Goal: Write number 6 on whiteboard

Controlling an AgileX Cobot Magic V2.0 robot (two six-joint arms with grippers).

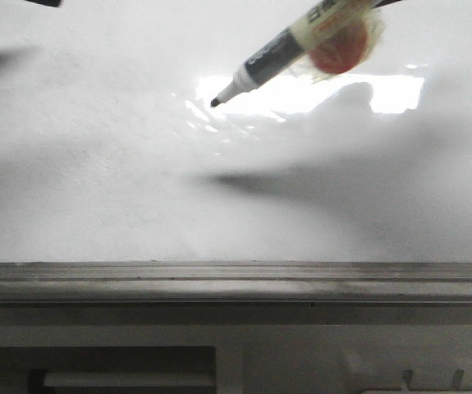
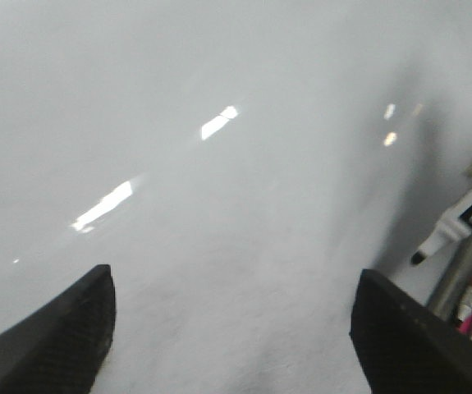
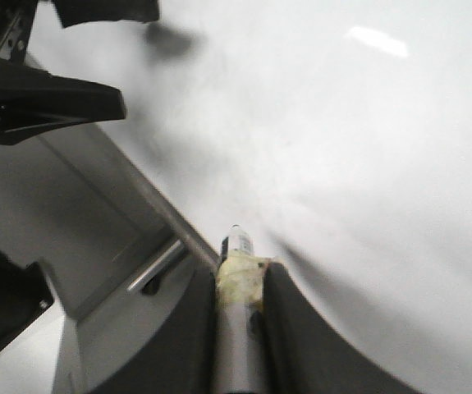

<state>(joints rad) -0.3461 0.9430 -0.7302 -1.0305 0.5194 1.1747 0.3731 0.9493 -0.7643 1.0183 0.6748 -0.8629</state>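
The whiteboard (image 1: pixel 96 164) fills most of the front view, glossy white with a bright glare patch. The number 6 is not in view; I see no black stroke on the board. A marker (image 1: pixel 285 49) with a grey body and taped yellowish label comes in from the upper right. Its black tip (image 1: pixel 216 102) points down-left and stands apart from its shadow (image 1: pixel 252 182). My right gripper (image 3: pixel 240 275) is shut on the marker (image 3: pixel 237 254). My left gripper (image 2: pixel 231 304) is open over bare whiteboard (image 2: pixel 219 205), and the marker (image 2: pixel 457 230) shows at that view's edge.
A grey metal ledge (image 1: pixel 236 279) runs along the board's near edge, with a lower frame and slot (image 1: pixel 121 369) beneath it. The left arm's dark parts (image 3: pixel 47 98) show in the right wrist view beside the ledge (image 3: pixel 162 222).
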